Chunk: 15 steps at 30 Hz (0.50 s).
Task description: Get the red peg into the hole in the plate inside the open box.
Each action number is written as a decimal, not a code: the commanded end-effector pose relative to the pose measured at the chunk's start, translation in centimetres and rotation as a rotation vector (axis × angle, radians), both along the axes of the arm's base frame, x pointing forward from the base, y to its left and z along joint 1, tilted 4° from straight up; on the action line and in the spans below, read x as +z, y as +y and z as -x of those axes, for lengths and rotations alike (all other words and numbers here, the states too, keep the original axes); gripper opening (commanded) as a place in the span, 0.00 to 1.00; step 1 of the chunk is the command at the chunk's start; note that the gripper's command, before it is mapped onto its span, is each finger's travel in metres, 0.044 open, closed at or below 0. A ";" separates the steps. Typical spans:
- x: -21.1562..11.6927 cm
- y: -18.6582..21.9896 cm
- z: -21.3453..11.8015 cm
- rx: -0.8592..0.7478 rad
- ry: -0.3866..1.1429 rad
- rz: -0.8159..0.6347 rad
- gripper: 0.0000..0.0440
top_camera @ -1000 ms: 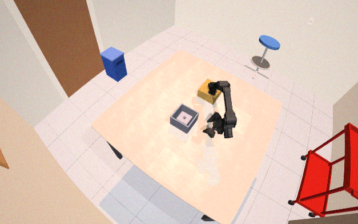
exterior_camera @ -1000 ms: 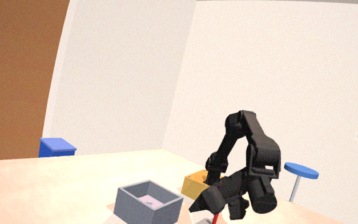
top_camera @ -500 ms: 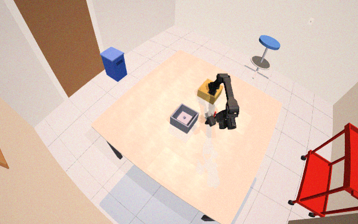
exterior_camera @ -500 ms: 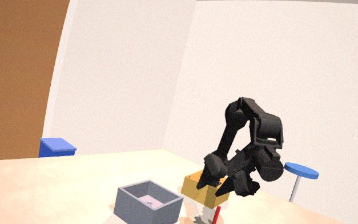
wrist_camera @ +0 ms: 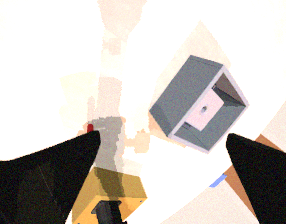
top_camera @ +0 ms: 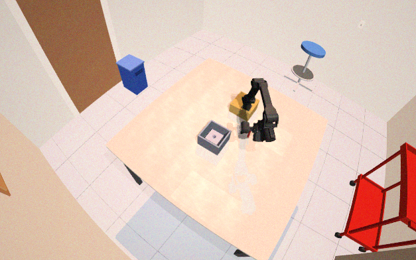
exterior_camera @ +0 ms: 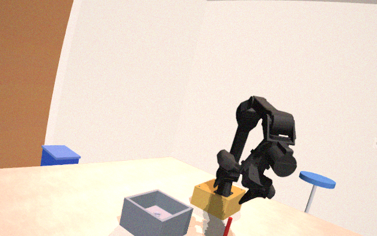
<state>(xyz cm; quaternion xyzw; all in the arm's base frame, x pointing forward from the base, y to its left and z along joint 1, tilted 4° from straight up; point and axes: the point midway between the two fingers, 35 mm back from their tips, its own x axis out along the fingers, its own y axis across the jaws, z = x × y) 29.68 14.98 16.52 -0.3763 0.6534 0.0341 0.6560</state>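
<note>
The red peg (top_camera: 249, 134) (exterior_camera: 228, 227) stands on the table, partly hidden by the arm in the top view and cut off by the lower edge in the exterior view. Only its end (wrist_camera: 90, 128) shows in the wrist view, beside the left fingertip. The grey open box (top_camera: 206, 143) (exterior_camera: 139, 214) (wrist_camera: 185, 92) stands upright. The pale plate (top_camera: 209, 134) (exterior_camera: 166, 212) (wrist_camera: 214, 102) at its bottom has an empty hole. My gripper (top_camera: 251, 130) (exterior_camera: 228, 195) (wrist_camera: 163, 139) is wide open and empty, above the table near the peg, and tilted.
The arm stands on a yellow block (top_camera: 238, 111) (exterior_camera: 201, 202) (wrist_camera: 131, 184) behind the peg. The table (top_camera: 162, 142) (exterior_camera: 69, 192) carries them. A blue bin (top_camera: 134, 79) (exterior_camera: 60, 153), a blue stool (top_camera: 313, 49) (exterior_camera: 317, 179) and a red cart (top_camera: 365, 212) stand off the table.
</note>
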 end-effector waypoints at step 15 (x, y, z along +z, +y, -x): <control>-1.0 -2.2 5.8 -0.617 -0.123 -0.117 0.98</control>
